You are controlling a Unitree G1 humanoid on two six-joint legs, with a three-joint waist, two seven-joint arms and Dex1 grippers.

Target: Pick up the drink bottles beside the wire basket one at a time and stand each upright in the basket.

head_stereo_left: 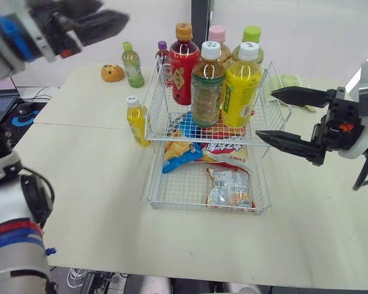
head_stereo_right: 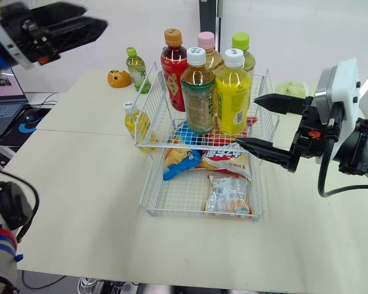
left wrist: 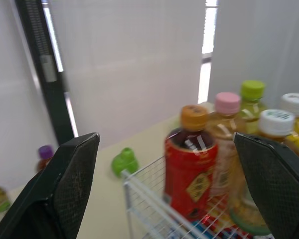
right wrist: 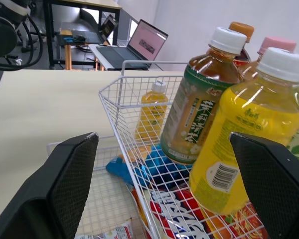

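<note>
The right gripper (head_stereo_left: 267, 114), spread wide and empty, hangs just beside the right side of the wire basket (head_stereo_left: 152, 101), the left gripper (head_stereo_left: 113, 13), equally spread and empty, hangs high near the far left corner of the bench (head_stereo_left: 98, 184), and a yellow bottle (head_stereo_left: 137, 119) stands just beside the basket's left side.

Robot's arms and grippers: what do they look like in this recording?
The right gripper has two tapered black fingers on a black mount with a small orange-red mark; behind it sit a white-grey wrist housing and a looping black cable. The left gripper has the same black fingers, on a white wrist with a blue band. The finger pads are finely textured.
</note>
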